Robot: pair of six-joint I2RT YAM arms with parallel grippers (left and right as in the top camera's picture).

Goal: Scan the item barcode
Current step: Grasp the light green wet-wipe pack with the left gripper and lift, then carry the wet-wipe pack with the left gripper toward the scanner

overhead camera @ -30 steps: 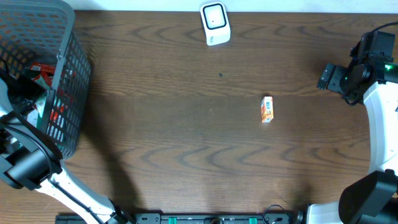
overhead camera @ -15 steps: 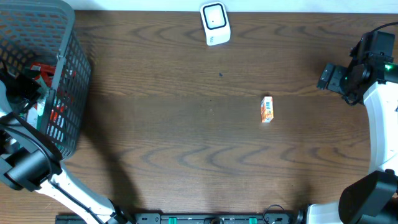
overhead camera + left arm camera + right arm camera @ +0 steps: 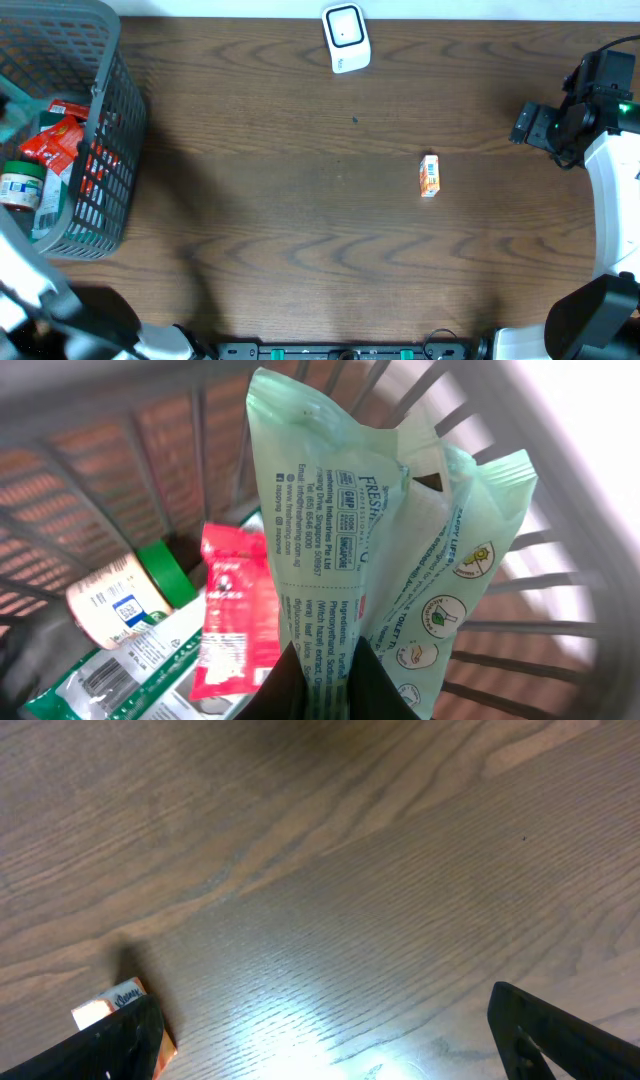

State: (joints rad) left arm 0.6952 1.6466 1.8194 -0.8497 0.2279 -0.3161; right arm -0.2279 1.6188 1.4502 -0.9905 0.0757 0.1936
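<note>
Bench (image 3: 300,250) middle is bare, wide passage. Only obstacles there: orange box (image 3: 429,176) right of centre, scanner (image 3: 346,38) at far edge. Grey basket (image 3: 112,120) blocks left side, crowded with red packets (image 3: 55,135) and jar (image 3: 20,185). Green packet (image 3: 340,520), pinched in left hand (image 3: 318,665), sits close to basket wall. Right hand (image 3: 330,1040) spread wide over bare wood, orange box just beside one finger.

Straight down on table (image 3: 300,250) from overhead; close past left jaws into basket (image 3: 100,388); low past right jaws, sharing orange box (image 3: 110,1003).

Dark brown wood-grain worktop (image 3: 300,250) fills the view. A pale strip (image 3: 480,8) runs beyond its far edge, a black rail (image 3: 340,351) along its near edge. Bright glare (image 3: 280,1030) marks the wood.
</note>
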